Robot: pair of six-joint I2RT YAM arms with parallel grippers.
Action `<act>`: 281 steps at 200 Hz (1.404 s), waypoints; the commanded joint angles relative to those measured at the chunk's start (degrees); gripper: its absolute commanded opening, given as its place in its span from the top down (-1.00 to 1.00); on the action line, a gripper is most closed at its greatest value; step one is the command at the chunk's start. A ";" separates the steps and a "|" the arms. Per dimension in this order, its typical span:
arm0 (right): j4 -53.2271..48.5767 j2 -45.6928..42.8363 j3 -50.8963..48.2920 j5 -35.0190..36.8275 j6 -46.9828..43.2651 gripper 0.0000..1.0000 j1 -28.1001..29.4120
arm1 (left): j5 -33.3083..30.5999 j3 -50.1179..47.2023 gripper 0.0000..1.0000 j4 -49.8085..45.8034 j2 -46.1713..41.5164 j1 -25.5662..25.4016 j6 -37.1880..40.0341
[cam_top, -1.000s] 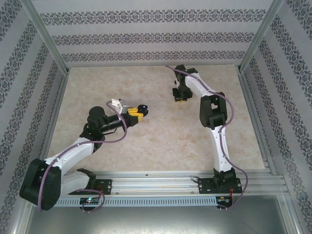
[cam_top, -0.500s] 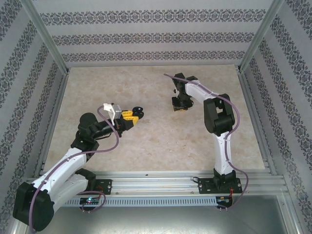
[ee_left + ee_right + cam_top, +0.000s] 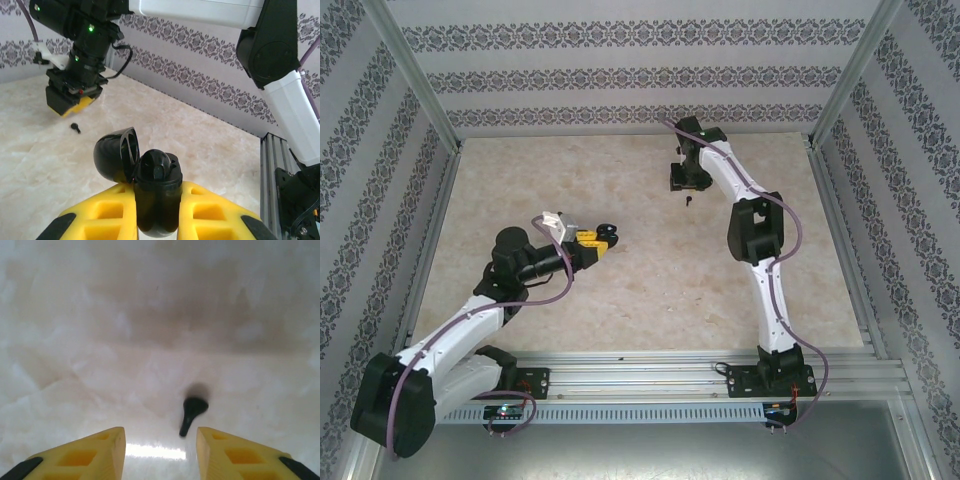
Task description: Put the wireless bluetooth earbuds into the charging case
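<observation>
My left gripper (image 3: 603,238) (image 3: 159,216) is shut on a black charging case (image 3: 156,187) (image 3: 608,233), held upright above the table with its lid (image 3: 115,155) swung open to the left. A rounded black shape that looks like a seated earbud fills one well (image 3: 156,170). A single black stemmed earbud (image 3: 192,412) (image 3: 688,201) (image 3: 75,128) lies loose on the marble table. My right gripper (image 3: 160,442) (image 3: 684,180) (image 3: 69,102) hangs just above and behind it, open, with nothing between its yellow fingers (image 3: 107,447).
The marble table (image 3: 620,290) is ringed by patterned walls (image 3: 620,75) and aluminium posts. A metal rail (image 3: 670,365) runs along the near edge by the arm bases. The right arm's white links (image 3: 295,115) cross the left wrist view's upper right.
My right gripper has opened and drawn up and back, leaving the black earbud lying on the table below it. The left gripper has shifted only slightly with the case.
</observation>
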 commanded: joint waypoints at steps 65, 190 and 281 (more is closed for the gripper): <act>-5.74 7.69 6.93 1.73 0.36 0.08 -1.58 | 1.14 1.41 1.00 5.45 4.46 0.30 1.48; -4.03 0.31 -5.87 0.65 -0.17 0.59 0.33 | 0.79 0.12 1.00 3.45 -0.88 0.25 0.56; 9.88 -24.48 -45.15 -1.87 8.08 0.62 9.25 | 1.36 -3.78 1.00 -1.83 -10.31 0.25 -0.55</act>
